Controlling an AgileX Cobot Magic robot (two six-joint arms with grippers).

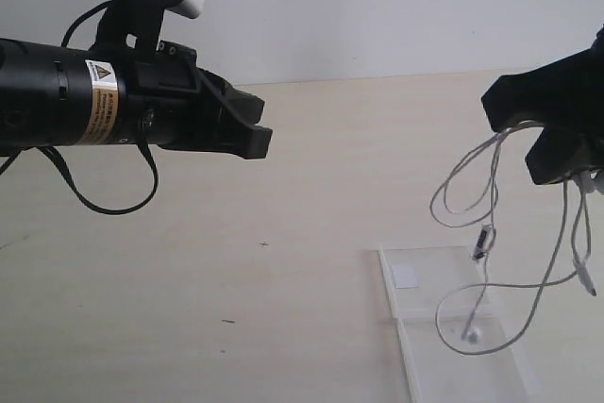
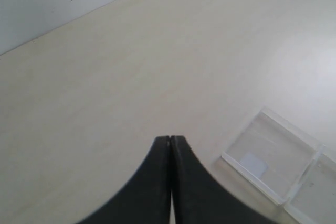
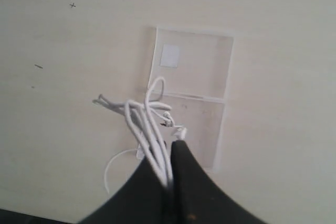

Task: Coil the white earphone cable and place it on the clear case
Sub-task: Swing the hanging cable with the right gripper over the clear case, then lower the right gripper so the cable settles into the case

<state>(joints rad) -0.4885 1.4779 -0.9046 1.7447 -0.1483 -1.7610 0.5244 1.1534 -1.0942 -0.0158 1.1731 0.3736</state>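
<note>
Dangling white earphone cable over clear case, pinched by right pincer; left pincer pressed together.

**Cable dangles over case**

At the right edge of the frame, the right gripper grips the cable. Its loops hang over the case, which lies flat on the table at lower right. The left gripper hovers empty at upper left.
</note>
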